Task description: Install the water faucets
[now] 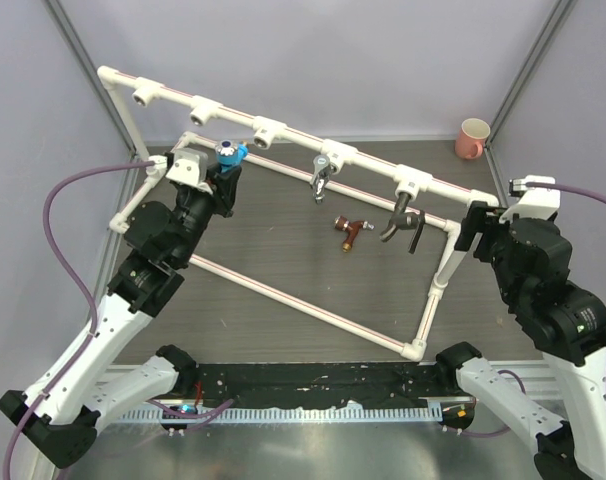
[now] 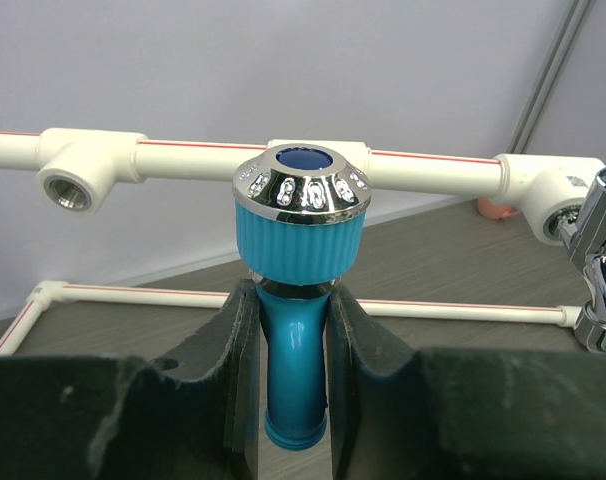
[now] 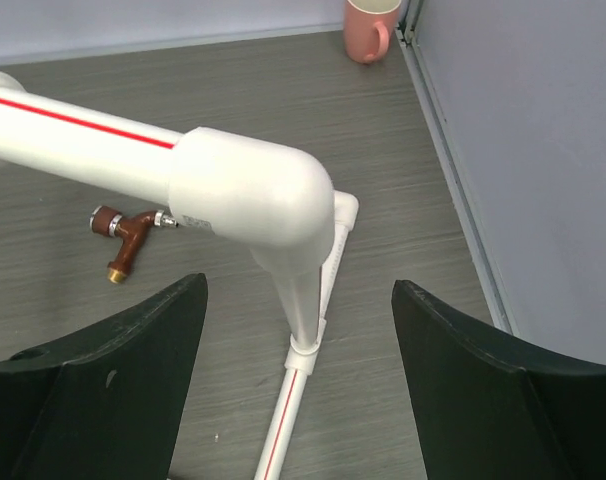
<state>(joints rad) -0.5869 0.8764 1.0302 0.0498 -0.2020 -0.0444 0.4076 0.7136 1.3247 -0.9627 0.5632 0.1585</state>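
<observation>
Installation in hand: left gripper (image 2: 290,300) clamps the blue-handled faucet (image 2: 301,225) by its spout near the far left corner, facing a white tee socket (image 2: 355,153); next it likely needs seating and twisting in; right gripper (image 3: 298,370) gapes open by the right edge

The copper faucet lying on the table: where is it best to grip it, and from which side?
Probably from above. The copper faucet lies flat on the table, with bare surface all around it. Close the fingers across its short spout, near the bend, and leave the silver threaded end free for screwing in.
</observation>
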